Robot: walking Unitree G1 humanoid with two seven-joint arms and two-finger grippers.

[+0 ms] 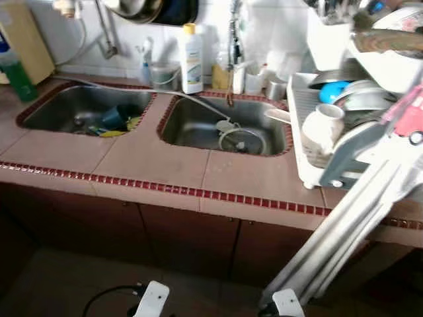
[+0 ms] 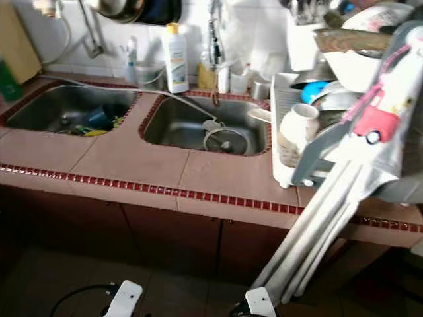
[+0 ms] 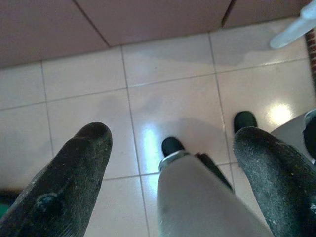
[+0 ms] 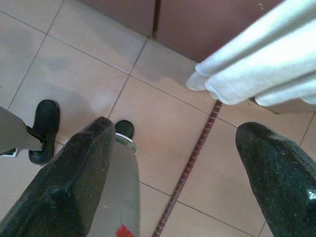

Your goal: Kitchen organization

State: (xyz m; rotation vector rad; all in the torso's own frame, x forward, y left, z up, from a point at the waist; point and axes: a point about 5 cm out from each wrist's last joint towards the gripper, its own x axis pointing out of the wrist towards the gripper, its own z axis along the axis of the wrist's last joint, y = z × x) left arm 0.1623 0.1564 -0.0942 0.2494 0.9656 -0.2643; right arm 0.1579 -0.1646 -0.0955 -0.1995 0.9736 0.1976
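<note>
Over the pale tiled floor (image 3: 163, 94): left gripper (image 3: 173, 148) hangs idle, fingers spread wide, holding nothing | right gripper (image 4: 177, 143) likewise wide open, empty | pink tiled counter (image 1: 165, 165) ahead, two steel sinks (image 1: 225, 125) | white dish rack (image 1: 310, 132) full at right

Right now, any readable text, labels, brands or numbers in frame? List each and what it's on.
None can be read.
White bottle behind the sinks: a label patch with dark marks, too blurred to read.
Green bottle at the counter's far left: blue label area, too blurred to read.
Red mark on the silver part between the right gripper's fingers: too small and cut off to read.
</note>
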